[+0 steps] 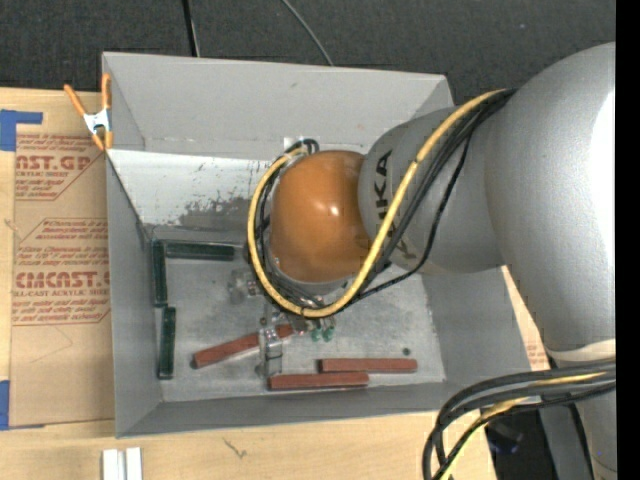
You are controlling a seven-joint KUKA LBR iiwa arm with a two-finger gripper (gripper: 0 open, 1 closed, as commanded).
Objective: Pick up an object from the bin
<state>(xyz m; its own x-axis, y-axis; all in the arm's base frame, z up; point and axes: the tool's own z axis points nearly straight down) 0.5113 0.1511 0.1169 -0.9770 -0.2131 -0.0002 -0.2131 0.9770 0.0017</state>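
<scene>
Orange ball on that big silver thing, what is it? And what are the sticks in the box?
The silver thing is a robot arm, reaching in from the right. One camera looks down on it from above. The orange ball is a cover on the arm's wrist, with cables looped round it. Below it sits the gripper, the robot's hand. The box is a grey metal bin. The gripper is right at a tilted reddish-brown stick. Two more reddish-brown sticks lie nearby, and three dark green sticks lie on the left. I cannot tell whether it has grabbed the stick.
</scene>
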